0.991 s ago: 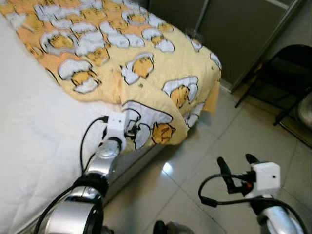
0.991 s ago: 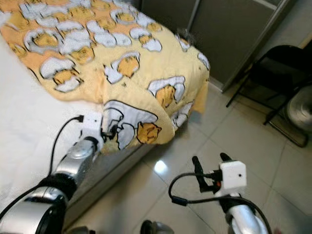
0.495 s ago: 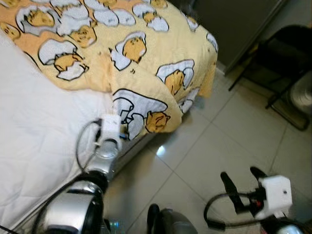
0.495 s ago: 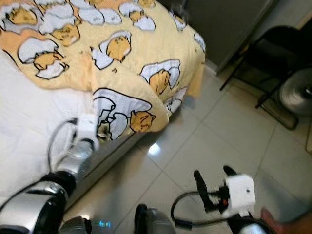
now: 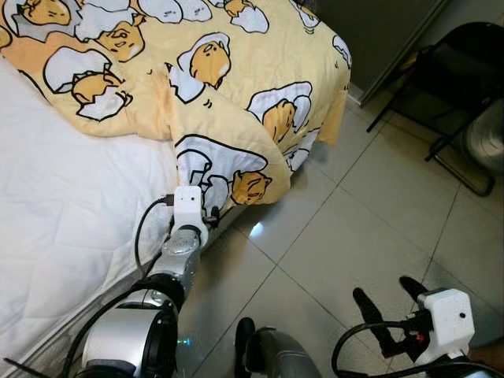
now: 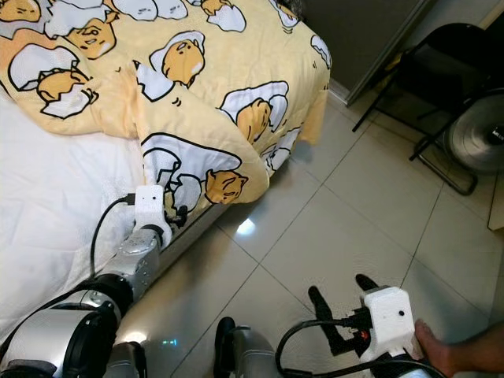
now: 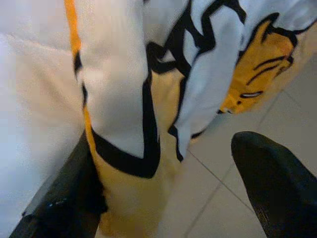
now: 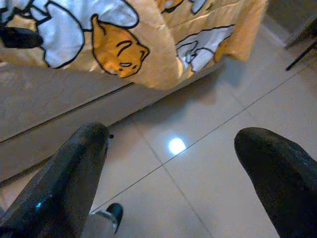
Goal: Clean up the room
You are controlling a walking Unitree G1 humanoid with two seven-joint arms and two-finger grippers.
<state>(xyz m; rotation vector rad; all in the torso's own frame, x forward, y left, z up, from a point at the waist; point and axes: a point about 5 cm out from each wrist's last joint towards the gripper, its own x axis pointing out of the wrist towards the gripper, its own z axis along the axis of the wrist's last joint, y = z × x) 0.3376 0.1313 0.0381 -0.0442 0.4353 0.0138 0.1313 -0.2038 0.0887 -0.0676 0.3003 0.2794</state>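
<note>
Left gripper (image 5: 211,214) fingers are open around the yellow blanket's (image 5: 236,102) hanging corner at the bed (image 5: 63,220) edge, ready for straightening; right gripper (image 5: 387,309) fingers spread, idle.

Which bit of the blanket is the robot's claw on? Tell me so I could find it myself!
Find the big bed with the white sheet. The yellow blanket with egg cartoons covers its far end, and one folded corner droops over the bed's edge toward the tiled floor. The left claw is at that hanging flap, the lowest, nearest part of the blanket.

Black folding chair (image 5: 465,71) and fan (image 6: 476,142) on tiled floor (image 5: 370,228)
</note>
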